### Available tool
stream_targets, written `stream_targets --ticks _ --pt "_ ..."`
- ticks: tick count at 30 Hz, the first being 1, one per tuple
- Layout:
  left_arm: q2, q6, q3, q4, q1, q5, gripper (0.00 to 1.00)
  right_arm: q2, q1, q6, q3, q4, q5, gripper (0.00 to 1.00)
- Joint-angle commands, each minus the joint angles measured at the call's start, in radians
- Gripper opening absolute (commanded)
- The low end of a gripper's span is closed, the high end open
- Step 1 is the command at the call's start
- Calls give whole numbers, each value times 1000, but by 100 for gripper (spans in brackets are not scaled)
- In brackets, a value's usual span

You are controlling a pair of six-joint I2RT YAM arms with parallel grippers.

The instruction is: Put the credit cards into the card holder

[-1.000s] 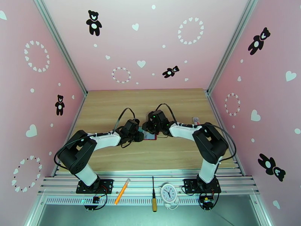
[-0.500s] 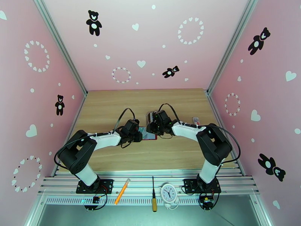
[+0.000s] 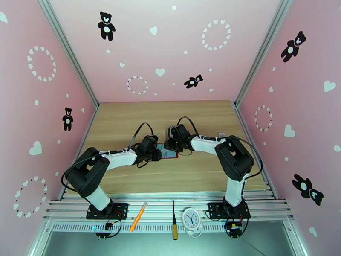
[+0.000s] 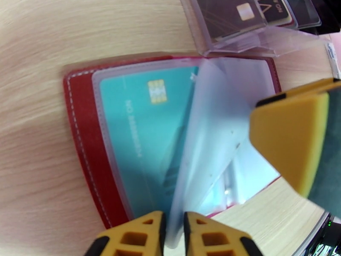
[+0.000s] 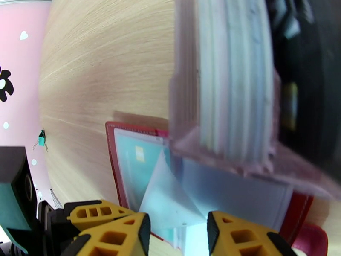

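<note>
**Task state.** At the near edge of the open card holder [image 4: 87,158], the left end effector [image 4: 174,235] has its fingers pressed together on a clear pocket leaf [image 4: 213,137], which it holds up off the holder like a turned page. The holder lies flat on the worktop [image 3: 128,120], about midway between the two wrists. Under the lifted leaf, a teal card [image 4: 145,133] sits chip-side up inside a pocket, so one card at least is judged stowed. Just beyond the holder's far edge is a clear slotted stand [image 4: 264,39], and at least two dark cards [image 4: 238,16] are upright in its slots (how many more sit behind them cannot be told). The task is therefore judged partly done: the dark cards are yet to be drawn out and slid into the pocket now held open.

**Arm pose.** From bases bolted at the near rail, both arms bend at the elbow and reach inward, so that their wrists nearly meet over the holder. The left wrist is low at the holder's left side. The right end effector [image 5: 179,235] hovers over the holder facing the stand, its fingers spread and pinching nothing.
</note>
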Motion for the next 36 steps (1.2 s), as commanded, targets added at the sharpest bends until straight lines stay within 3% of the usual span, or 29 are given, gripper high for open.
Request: stream_targets --ticks 1,11,21,36 --pt "-15 13 5 -71 -8 25 23 29 0 -13 33 -21 -2 41" --pt "-14 19 11 -77 -7 20 25 17 -1 -21 35 -35 2 41" --pt "-40 43 70 -137 -4 4 43 8 15 13 62 19 -76 41" --pt "-89 71 150 -235 -1 -48 48 23 30 81 84 77 -142 41"
